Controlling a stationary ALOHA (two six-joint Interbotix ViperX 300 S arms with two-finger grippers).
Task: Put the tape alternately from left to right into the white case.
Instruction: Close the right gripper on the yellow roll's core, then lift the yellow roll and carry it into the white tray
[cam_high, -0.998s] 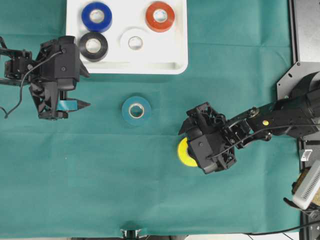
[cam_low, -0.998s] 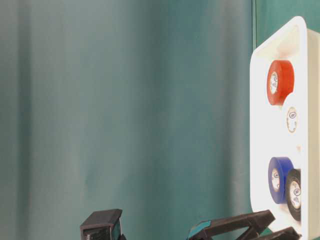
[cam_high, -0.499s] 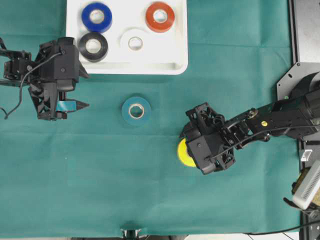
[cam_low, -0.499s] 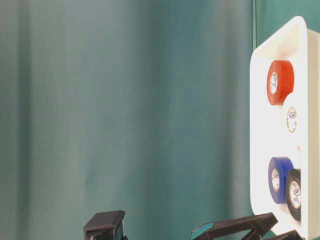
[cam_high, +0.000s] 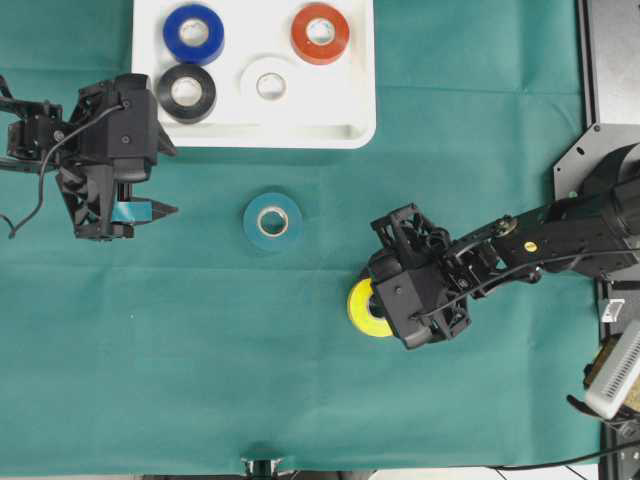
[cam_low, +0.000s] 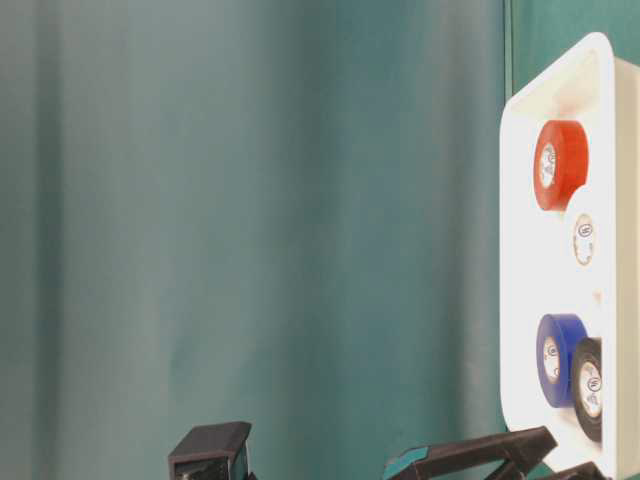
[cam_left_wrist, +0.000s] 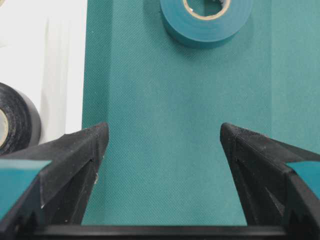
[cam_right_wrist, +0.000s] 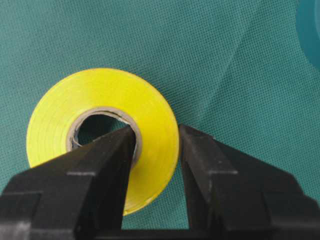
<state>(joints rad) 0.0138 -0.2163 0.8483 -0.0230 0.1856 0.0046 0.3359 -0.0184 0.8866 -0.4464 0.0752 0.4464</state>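
Gripping the yellow roll (cam_right_wrist: 102, 137) through its wall, the right gripper (cam_right_wrist: 156, 145) has one finger inside the pale core and the other against the outer face, jaws closed on that one side of the ring. The roll lies on the green cloth (cam_high: 200, 380), right of centre and toward the near edge in the overhead view, well apart from the white case (cam_high: 355, 110) at the far side.

To do this step well, I would lift straight up before travelling, since a one-sided pinch on glossy tape could let the ring swing or slip. The bare floor of the case seems to lie toward its right end, near the red roll (cam_high: 320, 33) and the white roll (cam_high: 270, 85); aim there, lower until the roll sits flat, then release.

A teal roll (cam_high: 273, 221) waits on the cloth between the arms, so carry the yellow one clear of it. The blue roll (cam_high: 194, 33) and black roll (cam_high: 186, 92) fill the case's left end. Hovering just near that corner, the left gripper (cam_left_wrist: 162, 145) has its jaws spread wide and empty.
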